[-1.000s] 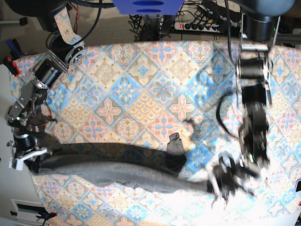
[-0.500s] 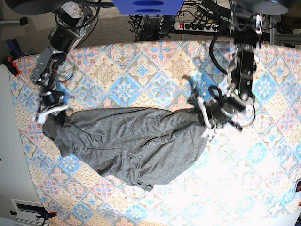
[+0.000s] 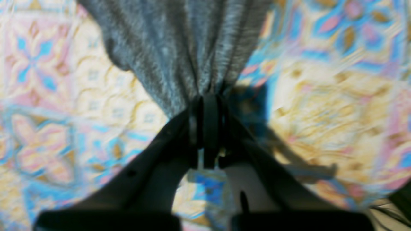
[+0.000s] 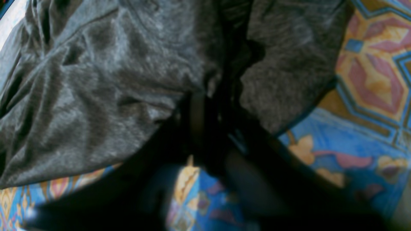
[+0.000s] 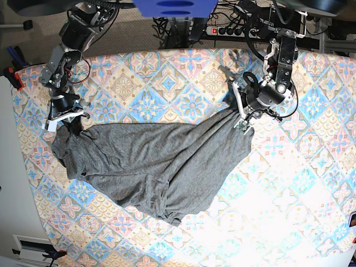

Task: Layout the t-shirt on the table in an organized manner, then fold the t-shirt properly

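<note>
The dark grey t-shirt (image 5: 156, 161) lies crumpled but spread across the table (image 5: 183, 72), its bulk sagging toward the near side. My left gripper (image 5: 243, 119) is at the shirt's right corner. In the left wrist view this gripper (image 3: 207, 98) is shut on a pinched bunch of the t-shirt (image 3: 179, 38) above the patterned table (image 3: 321, 96). My right gripper (image 5: 67, 118) sits at the shirt's left corner. In the right wrist view that gripper (image 4: 212, 102) is dark and blurred against bunched t-shirt (image 4: 96, 80); how its jaws stand is unclear.
A power strip with cables (image 5: 233, 30) lies behind the table's far edge, beside a blue object (image 5: 175, 6). The table's left edge runs close to my right gripper, with a red item (image 5: 12, 78) just beyond it.
Both grippers have drawn the shirt from a thin stretched band near the front edge toward the far side. It now lies wider and flatter.
</note>
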Motion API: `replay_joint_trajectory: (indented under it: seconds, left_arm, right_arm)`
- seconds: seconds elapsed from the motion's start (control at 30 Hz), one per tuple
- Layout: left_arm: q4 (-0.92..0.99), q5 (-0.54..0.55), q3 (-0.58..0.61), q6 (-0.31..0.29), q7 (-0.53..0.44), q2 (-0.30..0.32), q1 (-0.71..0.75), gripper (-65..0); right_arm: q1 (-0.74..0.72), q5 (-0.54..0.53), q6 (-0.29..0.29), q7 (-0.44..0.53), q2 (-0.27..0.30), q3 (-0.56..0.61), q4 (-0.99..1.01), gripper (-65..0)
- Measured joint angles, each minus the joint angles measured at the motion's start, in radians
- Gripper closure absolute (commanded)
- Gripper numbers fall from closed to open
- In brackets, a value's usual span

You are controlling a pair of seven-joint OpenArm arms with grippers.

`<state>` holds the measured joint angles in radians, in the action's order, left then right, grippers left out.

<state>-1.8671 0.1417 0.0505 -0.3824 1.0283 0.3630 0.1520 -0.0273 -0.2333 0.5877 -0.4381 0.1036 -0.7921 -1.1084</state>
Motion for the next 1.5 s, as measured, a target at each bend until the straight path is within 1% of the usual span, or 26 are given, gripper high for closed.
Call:
replay_joint_trajectory:
  seconds: [0.07,0.13,0.2,0.27,0.3,0.37,0.43,0.47,0.53,0.6,0.67,0.77,0.8,0.87,0.93,0.97,1.07,1.13,1.17,1.23,1.27,1.3,1.33,1.4,1.47,1.5]
  left_arm:
    - [0.000,-0.038,-0.001,0.001,-0.003,0.000,-0.003,0.0]
    - [0.000,-0.055,-0.002,0.000,-0.004,0.000,-0.004,-11.9]
    - [-0.002,-0.068,-0.002,-0.006,-0.003,0.000,-0.002,-21.5]
    - [-0.002,-0.069,-0.003,-0.018,-0.004,0.000,-0.002,-28.5]
    - [-0.004,-0.066,-0.003,-0.018,-0.004,0.000,-0.004,-30.7]
    - [-0.035,-0.067,-0.003,-0.025,-0.002,-0.003,-0.004,-33.3]
    - [-0.091,-0.067,-0.005,-0.025,-0.003,-0.027,-0.005,-33.3]
    - [-0.112,-0.067,-0.006,-0.025,-0.003,-0.044,-0.005,-33.3]
    - [-0.139,-0.059,-0.004,-0.027,-0.004,-0.068,-0.006,-33.3]
    - [-0.148,-0.056,-0.001,-0.027,-0.010,-0.076,-0.012,-33.4]
    - [-0.148,-0.073,-0.004,-0.026,0.005,-0.090,-0.028,-33.4]
    - [-0.148,-0.063,-0.005,-0.026,-0.004,-0.100,-0.041,-33.4]
    - [-0.148,-0.064,-0.005,-0.026,-0.004,-0.100,-0.043,-33.4]
    - [-0.148,-0.066,-0.002,-0.026,-0.003,-0.100,-0.040,-33.4]
    - [-0.148,-0.066,0.000,-0.026,-0.003,-0.100,-0.037,-33.4]
    - [-0.148,-0.066,0.000,-0.027,-0.003,-0.100,-0.036,-33.4]
    - [-0.148,-0.068,-0.003,-0.026,-0.001,-0.100,-0.036,-33.4]
    - [-0.148,-0.071,-0.003,-0.026,-0.002,-0.100,-0.035,-33.4]
    - [-0.148,-0.076,-0.004,-0.026,-0.003,-0.100,-0.030,-33.4]
    - [-0.148,-0.075,-0.006,-0.026,-0.002,-0.100,-0.016,-33.4]
    - [-0.148,-0.074,-0.006,-0.026,-0.001,-0.100,-0.010,-33.4]
    - [-0.148,-0.074,-0.005,-0.026,0.005,-0.101,-0.008,-33.4]
    - [-0.148,-0.074,-0.005,-0.026,0.004,-0.101,-0.009,-33.4]
    - [-0.148,-0.075,-0.006,-0.026,0.004,-0.099,-0.008,-33.4]
    - [-0.148,-0.075,-0.006,-0.026,0.005,-0.100,-0.003,-33.4]
    - [-0.148,-0.074,-0.006,-0.026,0.004,-0.100,0.000,-33.4]
  right_arm:
    - [0.017,-0.006,0.015,0.014,-0.001,0.000,-0.004,-23.8]
    - [0.045,-0.013,0.019,0.017,-0.003,0.003,-0.031,-30.2]
    - [0.072,0.006,0.010,0.008,-0.006,0.004,-0.093,-32.6]
    - [0.093,0.039,-0.014,0.014,-0.006,0.002,-0.155,-32.9]
    - [0.107,0.043,-0.030,0.035,-0.005,-0.001,-0.188,-32.9]
    - [0.140,0.029,-0.012,0.113,-0.001,-0.002,-0.262,-32.9]
    - [0.152,0.026,-0.013,0.171,-0.001,-0.002,-0.322,-32.9]
    - [0.151,0.028,-0.013,0.181,-0.002,-0.002,-0.344,-32.9]
    - [0.146,0.029,-0.012,0.182,-0.002,0.001,-0.370,-32.9]
    - [0.140,0.031,-0.012,0.186,-0.003,0.001,-0.383,-32.9]
    - [0.143,0.032,-0.013,0.185,-0.001,0.006,-0.381,-32.9]
    - [0.141,0.045,-0.018,0.195,0.003,0.061,-0.336,-32.9]
    - [0.140,0.072,-0.020,0.194,0.008,0.101,-0.311,-32.9]
    - [0.098,0.152,0.000,0.155,0.004,0.178,-0.248,-32.9]
    - [0.010,0.222,-0.010,0.141,-0.007,0.226,-0.203,-32.9]
    - [-0.048,0.249,-0.003,0.147,-0.006,0.246,-0.185,-32.9]
    - [-0.222,0.299,-0.001,0.229,0.002,0.269,-0.146,-32.9]
    - [-0.267,0.344,-0.011,0.238,0.013,0.269,-0.105,-32.9]
    - [-0.267,0.368,-0.011,0.230,0.014,0.268,-0.076,-32.9]
    - [-0.264,0.418,-0.009,0.178,0.017,0.266,-0.001,-32.9]
    - [-0.265,0.427,-0.003,0.173,0.028,0.268,0.041,-32.9]
    - [-0.280,0.425,0.012,0.200,0.048,0.271,0.085,-32.9]
    - [-0.306,0.418,0.011,0.243,0.074,0.284,0.127,-32.9]
    - [-0.378,0.403,-0.010,0.326,0.121,0.309,0.204,-32.9]
    - [-0.422,0.382,-0.021,0.418,0.148,0.320,0.277,-32.9]
    - [-0.424,0.379,-0.019,0.454,0.152,0.320,0.309,-32.9]
